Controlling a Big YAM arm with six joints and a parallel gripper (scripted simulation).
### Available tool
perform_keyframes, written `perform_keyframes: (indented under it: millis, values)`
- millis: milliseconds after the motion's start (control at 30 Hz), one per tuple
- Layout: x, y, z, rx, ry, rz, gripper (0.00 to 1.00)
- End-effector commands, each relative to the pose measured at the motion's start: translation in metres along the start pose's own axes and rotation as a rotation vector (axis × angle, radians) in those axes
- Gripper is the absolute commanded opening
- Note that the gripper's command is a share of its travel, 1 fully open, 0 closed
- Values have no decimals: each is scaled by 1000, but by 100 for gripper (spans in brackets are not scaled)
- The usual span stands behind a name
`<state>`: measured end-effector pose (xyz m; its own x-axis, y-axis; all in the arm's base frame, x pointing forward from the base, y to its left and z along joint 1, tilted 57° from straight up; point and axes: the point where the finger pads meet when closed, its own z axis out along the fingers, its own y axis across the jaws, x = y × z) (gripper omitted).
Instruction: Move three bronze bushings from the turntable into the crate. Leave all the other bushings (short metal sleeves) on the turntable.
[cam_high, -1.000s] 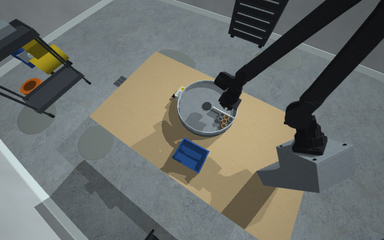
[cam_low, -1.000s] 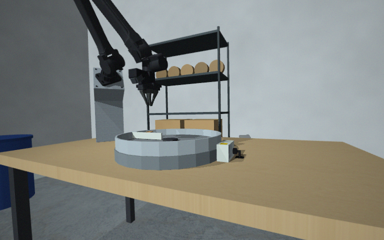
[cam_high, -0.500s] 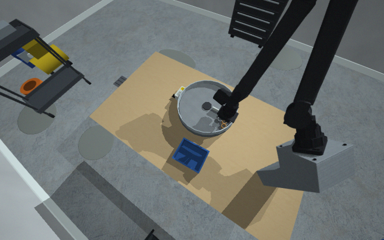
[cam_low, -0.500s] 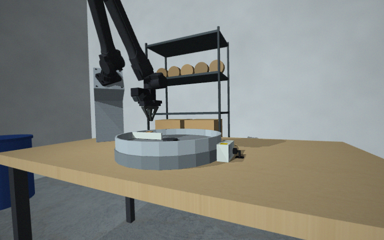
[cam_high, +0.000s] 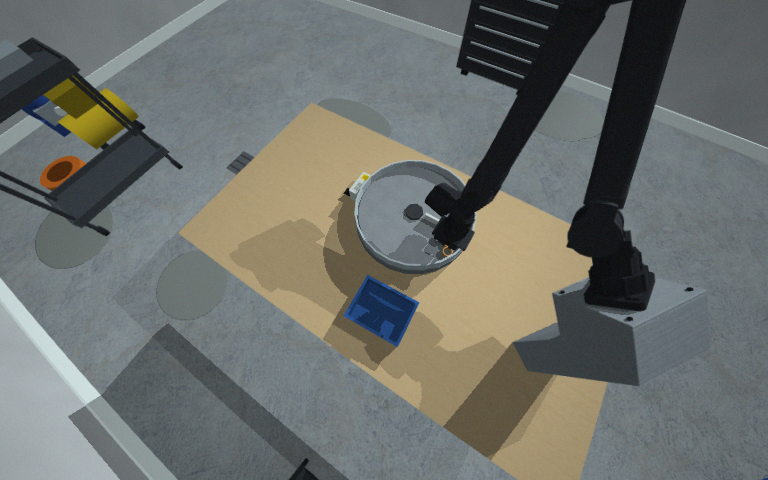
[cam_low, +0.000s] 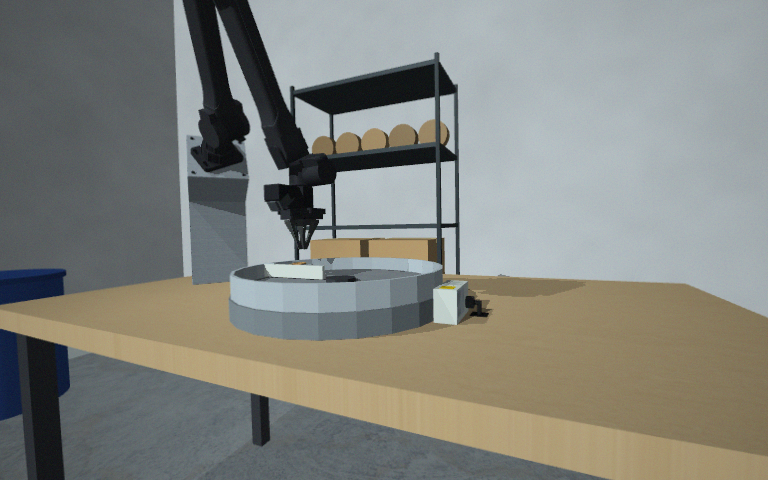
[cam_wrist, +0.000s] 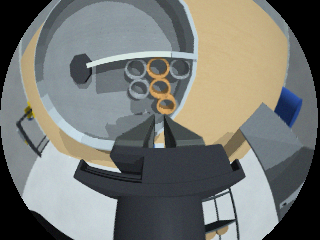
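The grey round turntable (cam_high: 413, 215) sits mid-table, and it also shows in the wrist view (cam_wrist: 114, 60). Beside a white guide bar (cam_wrist: 143, 56) lie three bronze bushings (cam_wrist: 158, 67) (cam_wrist: 160, 86) (cam_wrist: 166, 102) and three grey bushings (cam_wrist: 134, 68) (cam_wrist: 179, 67) (cam_wrist: 140, 88). My gripper (cam_wrist: 159, 118) hangs above the turntable's near rim, just short of the nearest bronze bushing. Its fingers stand nearly together with nothing between them. In the side view the fingertips (cam_low: 300, 244) are clearly above the rim. The blue crate (cam_high: 381, 310) stands on the table beside the turntable, and I see nothing in it.
A white control box (cam_high: 359, 183) sits against the turntable's far side. The arm's grey pedestal (cam_high: 617, 333) stands at the table's right end. A dark shelf rack (cam_low: 390, 158) stands behind the table and a blue barrel (cam_low: 31, 339) stands at the left.
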<state>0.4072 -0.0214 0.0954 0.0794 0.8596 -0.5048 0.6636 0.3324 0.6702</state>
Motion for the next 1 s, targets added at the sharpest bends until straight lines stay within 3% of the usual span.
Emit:
perform_keyframes:
  millis: [0,667,833,967]
  values:
    - [0,5,-7,-18,4,-9,12]
    - [-1,6,-6,-21,2,-7,12]
    - [-3,2,21,-5,-7,-2,12]
    - [1,-1,23,-3,2,-11,12]
